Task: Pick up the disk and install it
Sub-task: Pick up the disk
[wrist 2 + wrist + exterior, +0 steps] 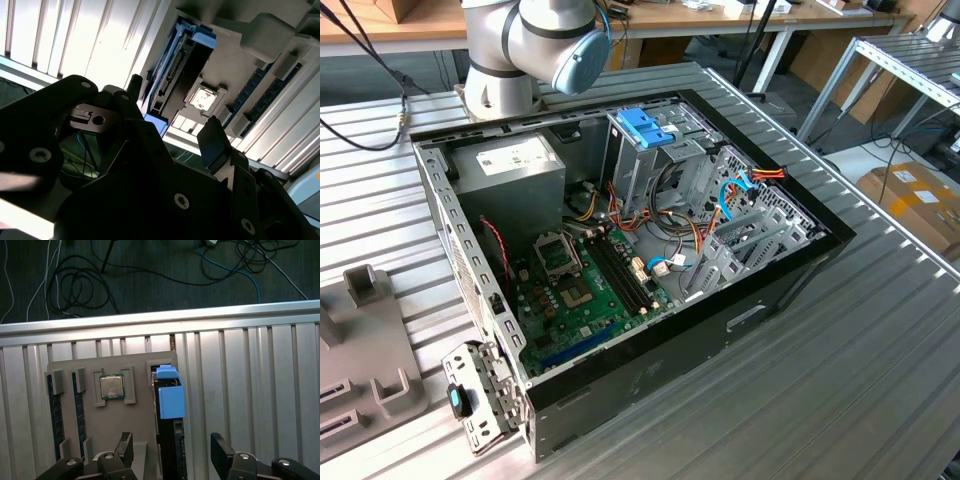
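Straddling the upright disk [171,402] in its grey holder [140,420], the jaws stand spread; power-supply label [515,155] unreadable.

Worktop [880,330] is showing ribbed bare metal, bright and reflective. Disk [171,402] is presenting smooth blue plastic rails. Holder tray [100,362] is appearing as matt grey plastic. Claw [171,442] is showing a matt black finish. Computer case [650,375] is showing dull black outer panels.
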Robot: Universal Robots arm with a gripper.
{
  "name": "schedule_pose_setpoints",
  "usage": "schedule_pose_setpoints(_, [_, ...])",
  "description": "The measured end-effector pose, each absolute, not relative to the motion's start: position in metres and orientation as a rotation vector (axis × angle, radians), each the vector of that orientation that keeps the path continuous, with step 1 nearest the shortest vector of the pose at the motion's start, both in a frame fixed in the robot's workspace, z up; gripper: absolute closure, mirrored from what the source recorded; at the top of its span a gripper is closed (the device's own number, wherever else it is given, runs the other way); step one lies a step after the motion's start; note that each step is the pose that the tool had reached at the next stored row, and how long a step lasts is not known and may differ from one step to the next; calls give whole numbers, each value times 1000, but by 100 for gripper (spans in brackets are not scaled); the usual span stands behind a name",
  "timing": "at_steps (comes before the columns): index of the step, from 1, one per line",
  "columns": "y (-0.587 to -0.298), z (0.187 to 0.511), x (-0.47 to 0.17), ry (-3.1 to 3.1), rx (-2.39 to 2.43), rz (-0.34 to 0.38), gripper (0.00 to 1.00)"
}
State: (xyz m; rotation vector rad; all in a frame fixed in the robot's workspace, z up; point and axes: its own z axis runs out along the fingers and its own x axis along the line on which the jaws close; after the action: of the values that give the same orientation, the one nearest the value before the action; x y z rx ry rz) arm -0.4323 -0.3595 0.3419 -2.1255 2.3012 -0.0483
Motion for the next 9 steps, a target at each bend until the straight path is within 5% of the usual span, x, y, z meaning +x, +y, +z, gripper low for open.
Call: schedule_pose_setpoints(9, [-360, 342, -432, 2252, -2176, -48, 28])
